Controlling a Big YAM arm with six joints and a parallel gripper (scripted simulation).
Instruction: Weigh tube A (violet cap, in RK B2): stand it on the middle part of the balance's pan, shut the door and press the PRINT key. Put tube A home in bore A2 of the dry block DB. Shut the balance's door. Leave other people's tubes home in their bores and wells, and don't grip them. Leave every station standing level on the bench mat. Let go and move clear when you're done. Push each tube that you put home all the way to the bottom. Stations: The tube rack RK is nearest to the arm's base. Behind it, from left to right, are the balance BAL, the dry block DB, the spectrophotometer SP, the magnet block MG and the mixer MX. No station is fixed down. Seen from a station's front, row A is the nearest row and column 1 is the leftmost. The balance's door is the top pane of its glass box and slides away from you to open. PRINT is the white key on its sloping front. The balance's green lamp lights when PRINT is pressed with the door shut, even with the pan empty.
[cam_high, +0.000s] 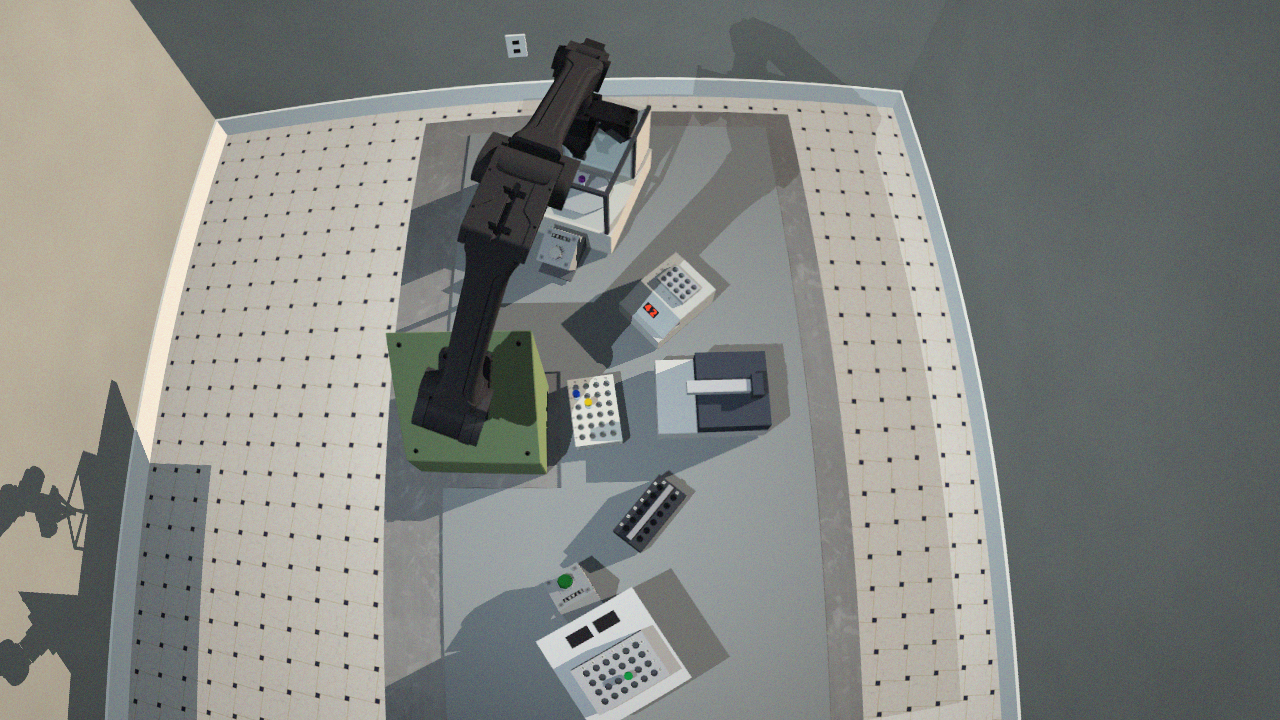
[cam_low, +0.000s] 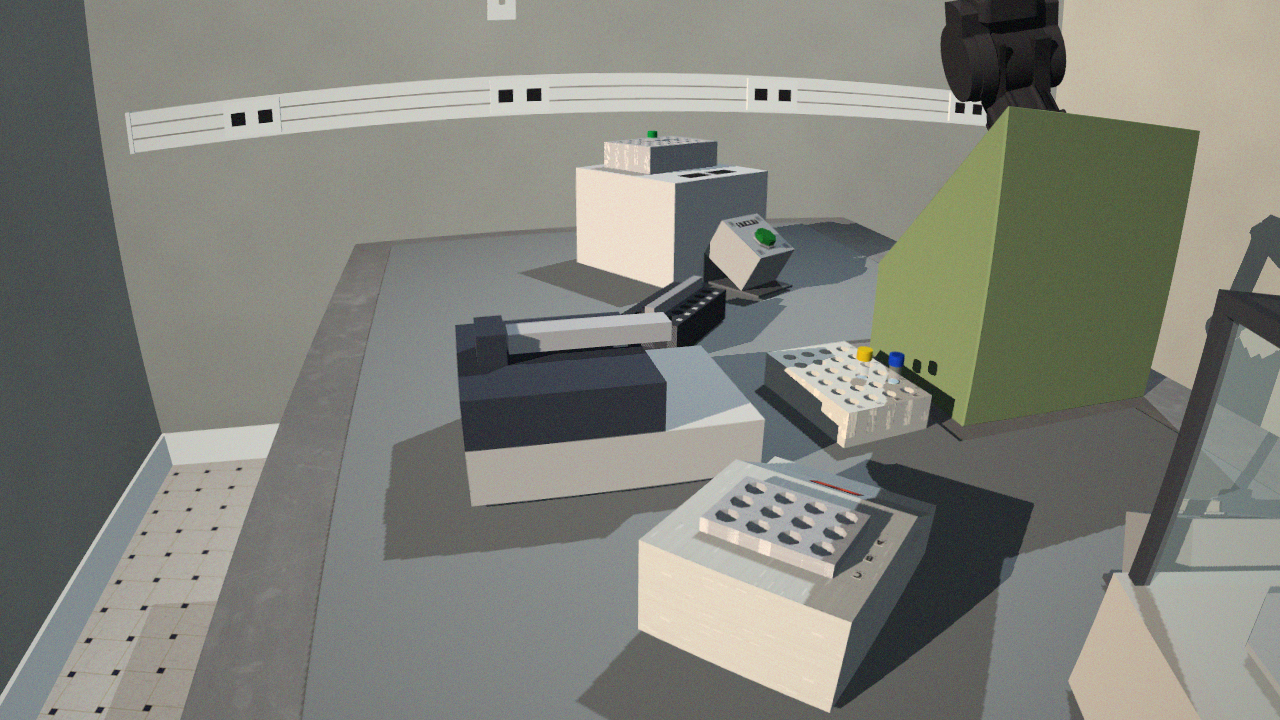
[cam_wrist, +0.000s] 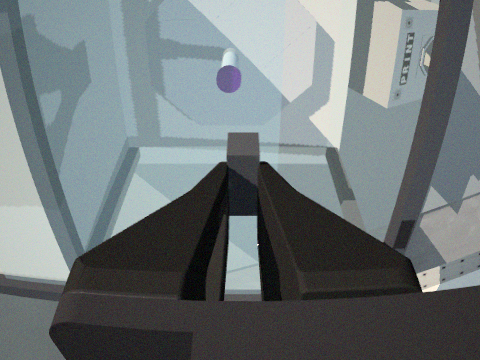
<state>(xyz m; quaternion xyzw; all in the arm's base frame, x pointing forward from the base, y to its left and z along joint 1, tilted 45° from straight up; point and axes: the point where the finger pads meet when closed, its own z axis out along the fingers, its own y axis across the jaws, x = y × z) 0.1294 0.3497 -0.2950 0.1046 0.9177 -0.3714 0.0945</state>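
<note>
My gripper (cam_wrist: 243, 177) is shut on the dark handle (cam_wrist: 243, 142) of the balance's glass top door. From above, the arm hides the fingertips. The balance (cam_high: 631, 207) (cam_low: 1109, 640) shows its door partly slid back. Tube A's violet cap (cam_high: 581, 179) (cam_wrist: 228, 79) is inside the glass box; the tube stands upright on the pan, near its middle. The PRINT key (cam_high: 556, 253) (cam_wrist: 426, 60) is on the sloping front, partly behind a frame bar in the wrist view. The dry block (cam_high: 657, 329) (cam_low: 733, 604) shows empty bores. I cannot make out the green lamp.
The rack (cam_high: 610, 439) (cam_low: 881, 428) holds a blue-capped tube (cam_high: 575, 394) (cam_low: 896, 359) and a yellow-capped tube (cam_high: 588, 402) (cam_low: 864, 354). The spectrophotometer (cam_high: 675, 416) (cam_low: 590, 470), magnet block (cam_high: 640, 544) and mixer (cam_high: 550, 649) (cam_low: 626, 223) stand farther off. Dark frame posts (cam_high: 606, 214) (cam_wrist: 420, 125) edge the glass box.
</note>
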